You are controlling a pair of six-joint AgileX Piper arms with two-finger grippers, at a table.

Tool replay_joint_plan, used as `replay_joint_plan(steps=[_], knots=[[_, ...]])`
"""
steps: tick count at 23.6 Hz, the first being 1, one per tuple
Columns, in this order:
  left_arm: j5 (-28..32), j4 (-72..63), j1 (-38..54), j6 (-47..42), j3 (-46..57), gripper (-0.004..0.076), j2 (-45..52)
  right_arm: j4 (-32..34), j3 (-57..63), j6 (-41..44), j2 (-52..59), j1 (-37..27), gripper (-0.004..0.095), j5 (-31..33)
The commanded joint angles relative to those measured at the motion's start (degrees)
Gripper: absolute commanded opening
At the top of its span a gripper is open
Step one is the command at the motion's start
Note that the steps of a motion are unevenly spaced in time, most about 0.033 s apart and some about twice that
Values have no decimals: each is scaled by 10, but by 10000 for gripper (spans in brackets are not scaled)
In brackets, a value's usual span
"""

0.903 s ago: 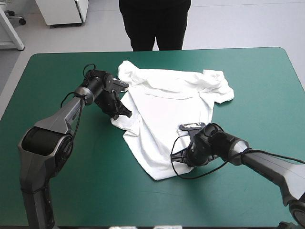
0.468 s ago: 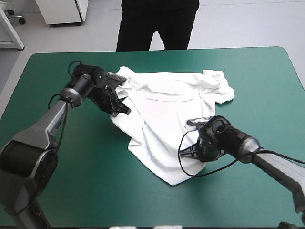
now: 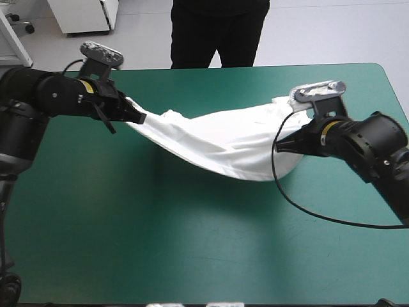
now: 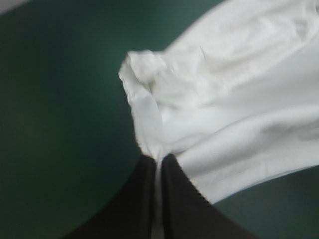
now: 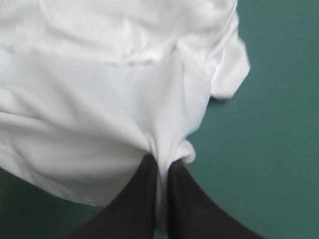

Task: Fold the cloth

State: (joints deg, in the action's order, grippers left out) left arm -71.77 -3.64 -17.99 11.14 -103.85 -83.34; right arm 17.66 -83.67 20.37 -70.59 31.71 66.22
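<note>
The white T-shirt (image 3: 220, 137) hangs stretched between both raised arms over the middle of the teal-green table (image 3: 192, 243), sagging in a band. My left gripper (image 3: 135, 117) is shut on the T-shirt at its left end. In the left wrist view the black fingers (image 4: 174, 184) pinch a bunched edge of the T-shirt (image 4: 234, 99), which spreads ahead of the left gripper (image 4: 159, 162). My right gripper (image 3: 287, 144) is shut on the T-shirt at the right end. The right wrist view shows the T-shirt (image 5: 99, 89) fanning out from the right gripper (image 5: 162, 162).
A sleeve of the T-shirt (image 3: 289, 102) droops behind the right gripper toward the far part of the table. The table's far edge (image 3: 358, 64) lies a short way beyond both grippers.
Both grippers have risen and drawn apart, left to the far left and right to the right. The T-shirt, earlier flat on the table, now hangs stretched between them.
</note>
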Motion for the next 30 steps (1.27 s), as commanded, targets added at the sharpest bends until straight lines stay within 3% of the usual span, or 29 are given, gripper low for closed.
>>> replay_joint_plan(steps=[1, 7, 12, 17, 20, 25, 30], knots=[[36, -3, -2, -14, -67, -9, 49, 69, -93, -34, 23, -5, -17, -19], [159, -27, -2, -15, -148, -9, 64, 144, -222, -65, 23, -5, -17, -69], [270, -66, -2, -14, -185, -9, 64, 158, -296, -105, 23, -5, -17, -143], [402, -132, -2, 15, -214, -9, 64, 165, -344, -114, 23, -5, -17, -255], [466, -200, -2, 93, -262, -9, 64, 165, -375, -129, 23, -5, -17, -349], [492, -209, -2, 129, -336, -9, 64, 165, -402, -131, 23, -5, -17, -446], [483, -187, -2, 129, -340, -9, 55, 152, -401, -127, 11, -5, -17, -411]])
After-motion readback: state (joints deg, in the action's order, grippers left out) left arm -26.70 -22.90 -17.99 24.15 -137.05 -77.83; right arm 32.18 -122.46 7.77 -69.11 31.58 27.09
